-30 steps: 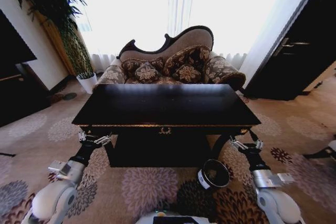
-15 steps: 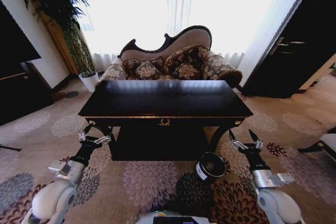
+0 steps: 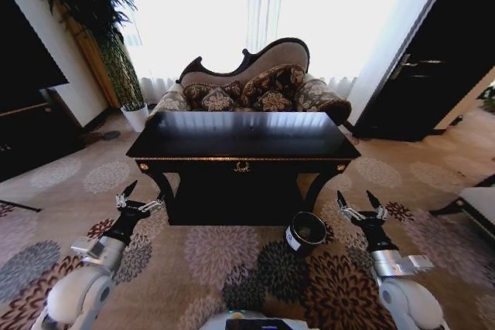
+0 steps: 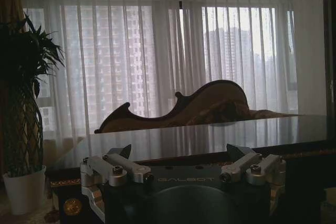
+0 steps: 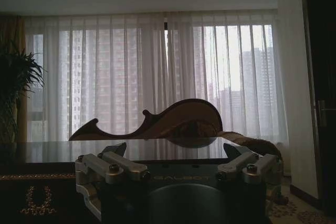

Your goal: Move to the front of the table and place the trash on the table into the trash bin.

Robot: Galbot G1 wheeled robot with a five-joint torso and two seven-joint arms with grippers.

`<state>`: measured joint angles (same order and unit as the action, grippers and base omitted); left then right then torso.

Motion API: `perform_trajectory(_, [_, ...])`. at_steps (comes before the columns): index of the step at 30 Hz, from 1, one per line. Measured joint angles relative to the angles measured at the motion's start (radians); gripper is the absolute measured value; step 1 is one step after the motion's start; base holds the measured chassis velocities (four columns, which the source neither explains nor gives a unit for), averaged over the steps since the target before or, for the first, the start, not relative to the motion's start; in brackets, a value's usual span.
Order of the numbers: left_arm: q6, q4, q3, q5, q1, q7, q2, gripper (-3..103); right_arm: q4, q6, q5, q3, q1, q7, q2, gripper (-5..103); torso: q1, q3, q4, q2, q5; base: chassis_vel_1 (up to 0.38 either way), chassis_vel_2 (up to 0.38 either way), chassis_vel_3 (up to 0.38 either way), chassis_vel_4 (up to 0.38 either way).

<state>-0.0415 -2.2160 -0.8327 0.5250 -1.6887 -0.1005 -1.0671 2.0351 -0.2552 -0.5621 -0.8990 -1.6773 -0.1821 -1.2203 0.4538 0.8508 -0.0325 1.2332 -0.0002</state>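
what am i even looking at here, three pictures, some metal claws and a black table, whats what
It is a wheeled robot with two arms, each ending in a claw. The wide picture comes from a camera on its head, looking down: the left claw and right claw are both held low over the carpet, open and holding nothing. Ahead stands the table, with a sofa behind it and a small black bin on the floor by the table's right front leg. The other two pictures come from cameras on the wrists, so each looks over its own claw, left and right, toward the table edge and the curtained window. The tabletop looks bare from here; I can make out no trash on it.
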Motion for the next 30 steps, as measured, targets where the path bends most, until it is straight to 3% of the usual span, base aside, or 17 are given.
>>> perform_trajectory(30, [0.000,0.000,0.000,0.000,0.000,0.000,0.000,100,0.000,0.000,0.000,0.000,0.000,0.000,0.000,100,0.000,0.000,0.0001,0.000,-0.0001,0.162,-0.152,-0.160,0.152])
